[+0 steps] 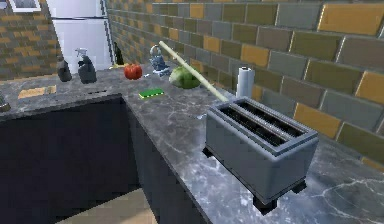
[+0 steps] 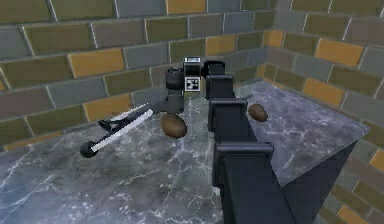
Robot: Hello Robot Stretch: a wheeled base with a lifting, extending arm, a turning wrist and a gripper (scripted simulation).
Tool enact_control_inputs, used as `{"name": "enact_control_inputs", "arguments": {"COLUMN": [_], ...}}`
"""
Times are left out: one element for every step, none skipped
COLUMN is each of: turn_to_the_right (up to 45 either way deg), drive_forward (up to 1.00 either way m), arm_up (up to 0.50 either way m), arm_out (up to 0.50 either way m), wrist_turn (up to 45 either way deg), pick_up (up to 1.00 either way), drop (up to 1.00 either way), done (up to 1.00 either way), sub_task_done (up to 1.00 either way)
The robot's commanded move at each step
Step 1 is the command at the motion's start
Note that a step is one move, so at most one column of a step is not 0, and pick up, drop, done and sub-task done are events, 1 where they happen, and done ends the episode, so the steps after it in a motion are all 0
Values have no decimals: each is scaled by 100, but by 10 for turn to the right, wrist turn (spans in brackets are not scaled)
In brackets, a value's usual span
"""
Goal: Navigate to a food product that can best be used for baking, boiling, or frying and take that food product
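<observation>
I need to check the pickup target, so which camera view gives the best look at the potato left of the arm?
The arm side view: the brown oval potato lies in full on the marble counter, just left of the arm. The forward view gives counter with a toaster and a tomato instead.

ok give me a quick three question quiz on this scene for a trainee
1. True or false: the toaster stands on the counter.
2. In the arm side view, how many brown lumps lie on the counter?
3. The tomato is: A red, B blue, C white.
Key: 1 true; 2 two; 3 A.
</observation>
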Motion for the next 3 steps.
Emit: {"name": "enact_control_inputs", "arguments": {"turn_to_the_right": [0,0,0], "drive_forward": [0,0,0], "arm_up": [0,0,-12], "arm_out": [0,0,0], "wrist_turn": [450,360,0], "pick_up": [0,0,0], "drop": [0,0,0], "done": [0,0,0], "sub_task_done": [0,0,0]}}
